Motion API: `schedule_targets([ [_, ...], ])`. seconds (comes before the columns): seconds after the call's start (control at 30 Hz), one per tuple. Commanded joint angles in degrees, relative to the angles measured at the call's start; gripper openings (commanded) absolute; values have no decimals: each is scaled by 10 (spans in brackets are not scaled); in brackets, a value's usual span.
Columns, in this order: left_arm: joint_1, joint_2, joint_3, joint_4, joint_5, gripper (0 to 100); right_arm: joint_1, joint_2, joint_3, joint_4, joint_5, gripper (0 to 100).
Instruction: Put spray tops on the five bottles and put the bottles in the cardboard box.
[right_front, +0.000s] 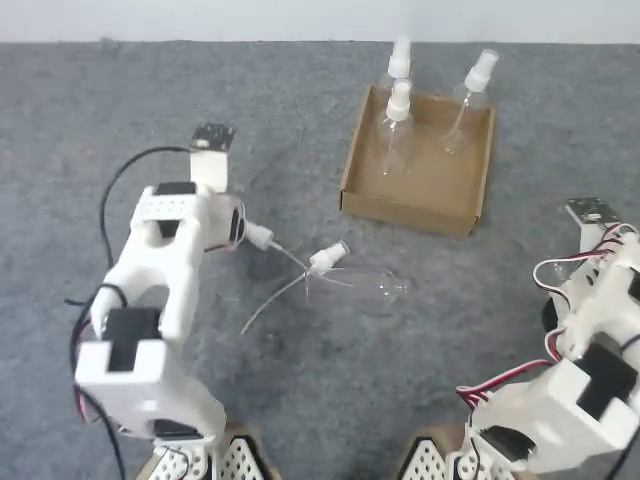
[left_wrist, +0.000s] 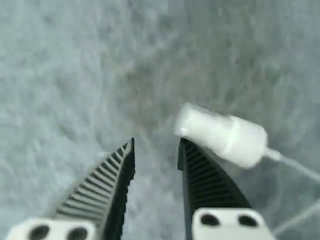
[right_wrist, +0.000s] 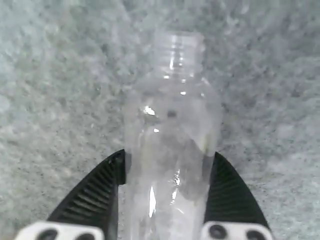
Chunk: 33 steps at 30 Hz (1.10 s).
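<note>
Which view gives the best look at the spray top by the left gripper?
Left wrist view: the spray top lies close up just outside the open fingers of the left gripper, tube trailing off. The high view shows it small, against the left arm.

Centre of the frame: a clear bottle (right_wrist: 172, 115), clamped around its body by the right gripper (right_wrist: 167, 156). Black ribbed fingers (right_wrist: 97, 192) pressed against either side of it, jaws spread just as wide as the body. Threaded neck (right_wrist: 180, 47) bare, mouth uncapped, pointing away from the gripper. Bright glints along the plastic. Behind it all, out to every edge of the frame, a grey mottled surface (right_wrist: 50, 75), fuzzy in texture.
</note>
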Motion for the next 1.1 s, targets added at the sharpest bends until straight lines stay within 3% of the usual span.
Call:
schedule_targets([
  [0.0, -2, 1, -110, 25, 76, 130, 1, -3, -31, -11, -3, 106],
  [0.23, 37, -77, -140, 102, 207, 130, -15, -3, -30, -9, -4, 106],
  [0.53, 72, -40, -65, 61, 371, 134, -25, -3, -29, -7, -4, 106],
  [0.8, 74, 63, -94, 38, 381, 132, -25, -3, -29, -7, -4, 106],
  [0.97, 74, 80, -132, 76, 377, 130, -24, -3, -29, -8, -4, 106],
  [1.07, 72, 69, -145, 79, 318, 122, -24, -3, -29, -7, -4, 106],
])
